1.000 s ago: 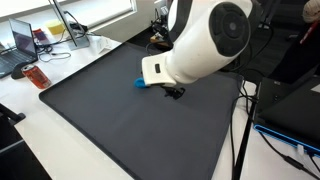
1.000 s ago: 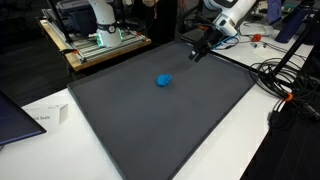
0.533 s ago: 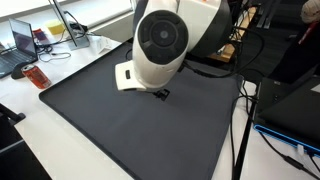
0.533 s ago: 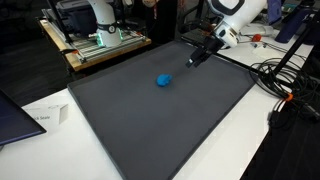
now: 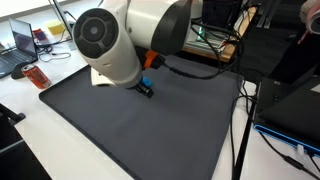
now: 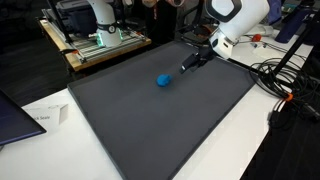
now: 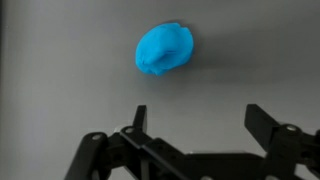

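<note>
Blue lump [image 6: 164, 80] lies near the middle of the dark grey mat [image 6: 120, 120], untouched, while the gripper [image 6: 188, 62] (fingers [image 7: 265, 122] spread wide, holding nothing) has swung in from the mat's far edge and now hovers close beside it, the approach nearly closed.

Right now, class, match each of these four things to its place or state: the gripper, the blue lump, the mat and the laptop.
Things:
1 gripper
2 blue lump
3 mat
4 laptop

Places and states:
A lies on the mat
B jaws open, holding nothing
C off the mat, screen raised
D dark grey, spread flat

Pairs: 1-B, 2-A, 3-D, 4-C
</note>
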{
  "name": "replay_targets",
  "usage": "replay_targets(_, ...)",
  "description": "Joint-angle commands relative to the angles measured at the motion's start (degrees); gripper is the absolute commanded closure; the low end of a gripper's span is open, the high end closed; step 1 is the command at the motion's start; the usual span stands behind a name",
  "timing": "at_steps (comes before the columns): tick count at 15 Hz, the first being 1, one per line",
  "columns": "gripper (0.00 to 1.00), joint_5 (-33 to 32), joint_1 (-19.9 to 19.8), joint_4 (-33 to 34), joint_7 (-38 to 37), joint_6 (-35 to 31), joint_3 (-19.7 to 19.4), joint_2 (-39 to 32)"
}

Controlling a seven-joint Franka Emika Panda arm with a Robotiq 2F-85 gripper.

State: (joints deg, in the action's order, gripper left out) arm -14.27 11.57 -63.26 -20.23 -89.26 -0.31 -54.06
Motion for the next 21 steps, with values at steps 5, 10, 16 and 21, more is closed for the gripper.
replay_targets(5, 0.00, 11.1, -8.0, 1.5, 4.9, -0.4, 0.4, -0.9)
replay_targets(10, 0.00, 15.9, -12.3, -3.0, 9.1, -4.8, 0.5, 1.7)
replay_targets(16, 0.00, 20.1, -16.7, -13.4, 16.5, -14.1, 1.2, 7.0)
replay_targets(21, 0.00, 25.4, -20.7, -26.2, 23.7, -16.6, 1.6, 13.8)
